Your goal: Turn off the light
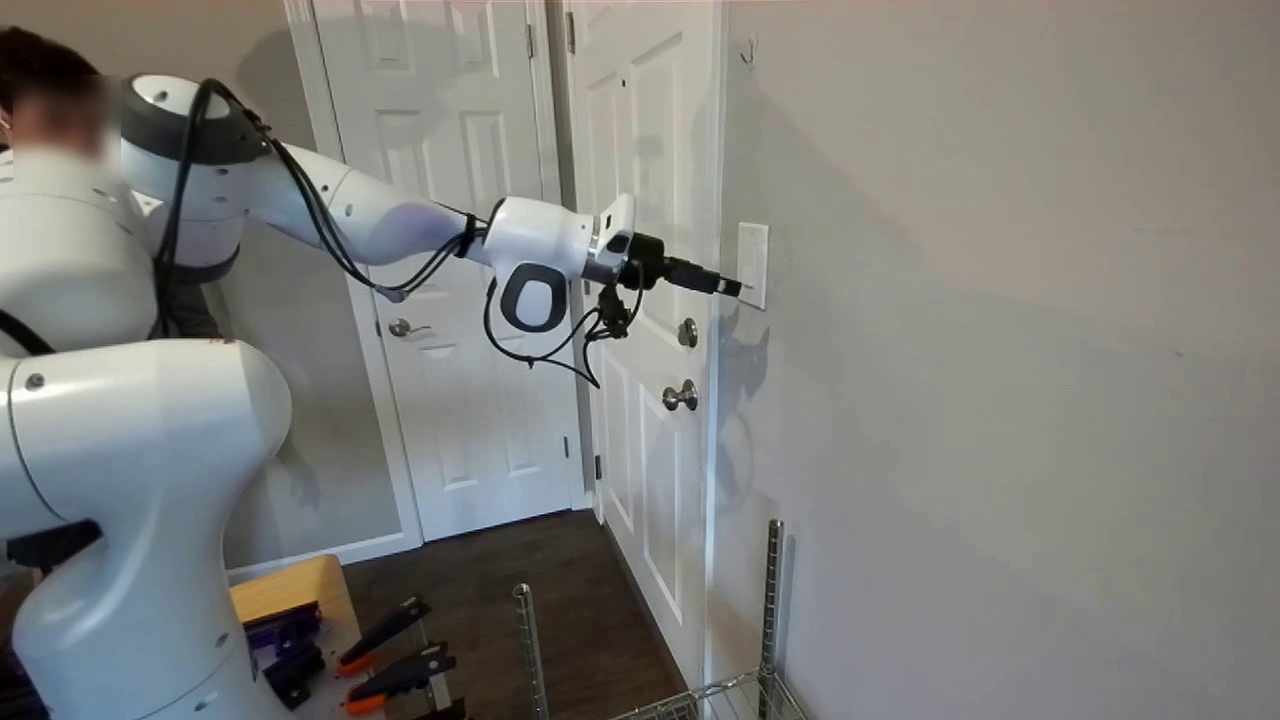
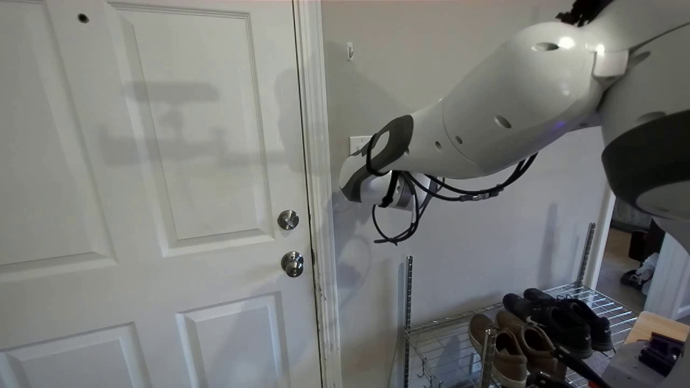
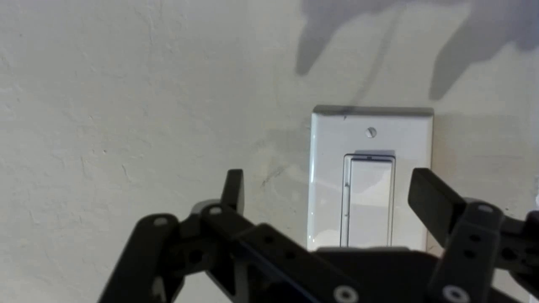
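My jaws are spread wide, with a big gap between them, and they hold nothing. In the wrist view, my black fingertips are in front of the wall. The light switch is in a white plate on that wall, and in the wrist view it shows between my fingertips, closer to the one on the right. That one hides a bit of the plate's right edge, and my jaws hide the bottom. In an exterior view, my fingertips are right by the low part of the plate, near a white door. I can't say if they touch the plate. A little screw sits above the switch, and a thin strip runs down its left side. My white arm has tiny reddish marks on it, too small to read.
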`<state>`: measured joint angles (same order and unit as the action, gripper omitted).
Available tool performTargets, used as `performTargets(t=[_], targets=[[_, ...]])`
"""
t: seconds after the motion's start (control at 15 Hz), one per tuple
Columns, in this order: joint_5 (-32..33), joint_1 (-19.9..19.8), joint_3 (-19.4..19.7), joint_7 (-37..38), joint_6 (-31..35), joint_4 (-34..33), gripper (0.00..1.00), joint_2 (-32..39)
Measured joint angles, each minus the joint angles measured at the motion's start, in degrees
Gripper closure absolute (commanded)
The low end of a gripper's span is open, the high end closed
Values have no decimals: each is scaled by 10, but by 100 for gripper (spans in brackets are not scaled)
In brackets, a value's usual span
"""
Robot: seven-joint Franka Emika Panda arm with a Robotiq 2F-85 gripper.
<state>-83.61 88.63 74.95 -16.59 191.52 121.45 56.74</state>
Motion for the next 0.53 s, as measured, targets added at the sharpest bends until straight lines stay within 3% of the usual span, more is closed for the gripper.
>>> performTargets(t=[0.53], targets=[[10, -20, 9, 0, -30, -23, 0, 0]])
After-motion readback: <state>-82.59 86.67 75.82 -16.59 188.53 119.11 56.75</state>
